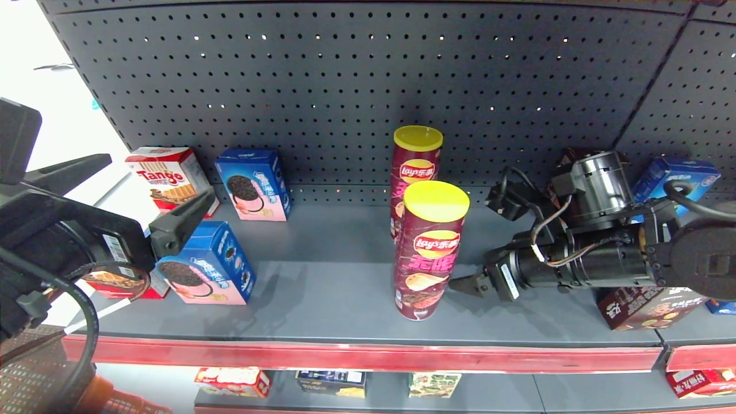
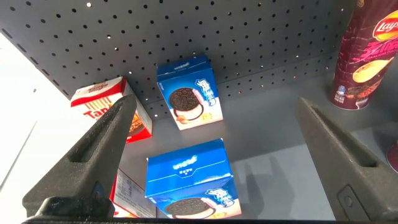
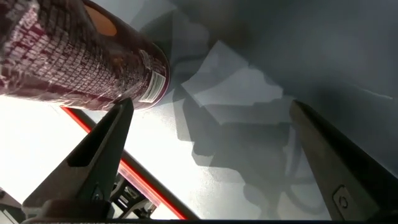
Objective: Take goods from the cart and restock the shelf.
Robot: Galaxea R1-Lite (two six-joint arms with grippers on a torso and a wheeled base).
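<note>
The left arm (image 1: 52, 241) is sitting low at the left side, its wrist angling forward and toward the right. The left gripper (image 1: 160, 178) is holding its two dark fingers (image 2: 102, 152) spread wide apart, and nothing is lying between them. The right arm (image 1: 604, 261) is lying nearly level, stretching across from the right side, with its wrist pointing to the left. The right gripper (image 1: 463, 284) is showing edge-on in the head view, as one dark pointed tip. In the right wrist view its fingers (image 3: 99, 155) are standing wide apart, gripping nothing.
</note>
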